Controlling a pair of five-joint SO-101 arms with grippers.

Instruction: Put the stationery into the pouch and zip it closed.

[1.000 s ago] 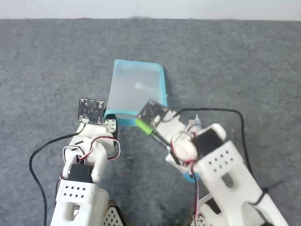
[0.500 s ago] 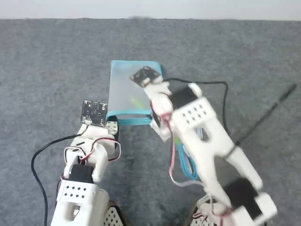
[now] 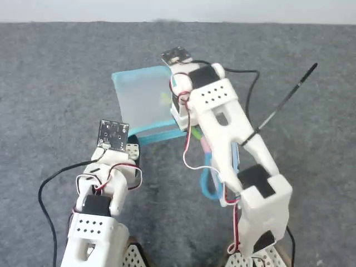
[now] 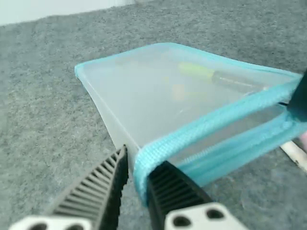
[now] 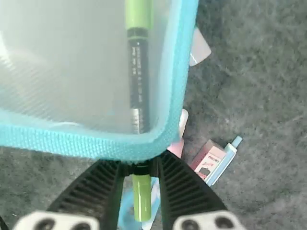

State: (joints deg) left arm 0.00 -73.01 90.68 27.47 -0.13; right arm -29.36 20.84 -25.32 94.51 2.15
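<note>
A translucent pouch (image 3: 142, 100) with teal edging lies mid-table, its mouth toward the arms. My left gripper (image 4: 136, 175) is shut on the teal rim at the near corner of the pouch (image 4: 158, 96); from above, the left gripper (image 3: 132, 150) sits at that corner. My right gripper (image 5: 139, 167) is shut on a green pen (image 5: 138, 86), whose front end runs inside the pouch (image 5: 72, 72) past the teal rim. The green pen (image 4: 196, 72) shows through the pouch wall. The right arm (image 3: 214, 105) stretches over the pouch's right side and hides its own gripper from above.
Loose stationery lies on the grey carpet beside the pouch's mouth: a pink eraser (image 5: 208, 155), a white piece (image 5: 197, 48), and a blue looped item (image 3: 210, 181) under the right arm. A thin black strip (image 3: 283, 103) sticks out from that arm.
The right arm has swung forward from the pouch's mouth over the pouch, carrying the green pen inside. The pouch has turned and slid left. The left arm has hardly moved.
</note>
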